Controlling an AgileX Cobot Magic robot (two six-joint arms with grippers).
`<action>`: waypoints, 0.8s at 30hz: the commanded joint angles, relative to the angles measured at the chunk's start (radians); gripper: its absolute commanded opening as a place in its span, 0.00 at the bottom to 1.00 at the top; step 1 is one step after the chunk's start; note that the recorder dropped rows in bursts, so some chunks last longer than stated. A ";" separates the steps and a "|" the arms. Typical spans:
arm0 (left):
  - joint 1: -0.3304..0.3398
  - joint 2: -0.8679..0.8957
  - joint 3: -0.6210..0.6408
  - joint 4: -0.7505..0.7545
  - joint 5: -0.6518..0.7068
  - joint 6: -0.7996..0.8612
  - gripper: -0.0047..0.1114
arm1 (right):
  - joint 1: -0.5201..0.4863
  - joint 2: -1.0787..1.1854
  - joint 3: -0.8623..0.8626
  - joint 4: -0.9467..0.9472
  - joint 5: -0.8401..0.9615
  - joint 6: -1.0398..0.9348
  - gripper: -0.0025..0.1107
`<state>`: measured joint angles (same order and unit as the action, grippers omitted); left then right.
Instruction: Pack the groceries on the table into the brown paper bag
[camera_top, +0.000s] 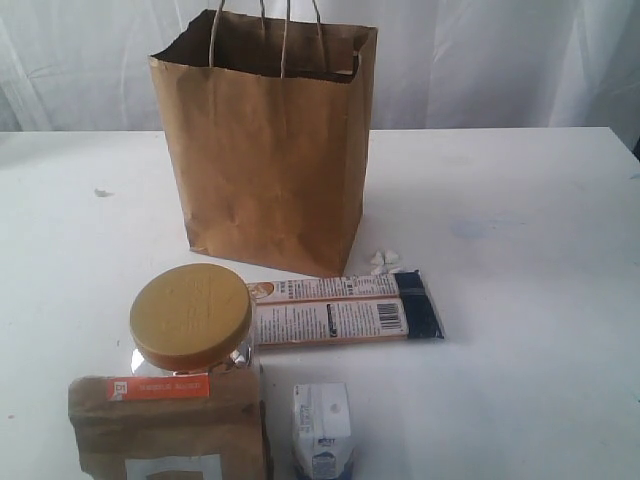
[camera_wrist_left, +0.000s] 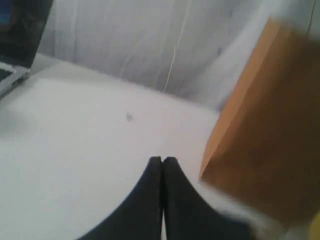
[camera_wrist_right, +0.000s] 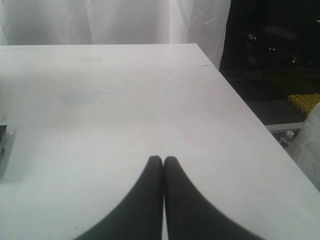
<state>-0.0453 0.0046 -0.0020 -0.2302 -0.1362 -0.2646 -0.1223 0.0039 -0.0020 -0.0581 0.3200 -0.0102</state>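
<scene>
Closed left gripper (camera_wrist_left: 163, 161) near paper bag (camera_wrist_left: 270, 130)

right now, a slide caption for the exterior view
Open paper bag stands behind jar, packet, pouch and carton on the table.

a lab setup: white curtains (camera_top: 480, 60) behind white table (camera_top: 540, 300).
</scene>
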 joint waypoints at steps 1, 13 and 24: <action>-0.001 -0.005 0.002 0.028 -0.470 -0.182 0.04 | -0.007 -0.004 0.002 0.002 -0.007 -0.011 0.02; -0.001 0.192 -0.322 0.532 -0.386 0.088 0.04 | -0.007 -0.004 0.002 0.002 -0.007 -0.011 0.02; -0.001 0.816 -0.257 0.532 -0.310 0.174 0.04 | -0.007 -0.004 0.002 0.002 -0.007 -0.011 0.02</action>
<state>-0.0453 0.7206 -0.2622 0.2997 -0.3667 -0.0345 -0.1223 0.0039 -0.0020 -0.0581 0.3200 -0.0102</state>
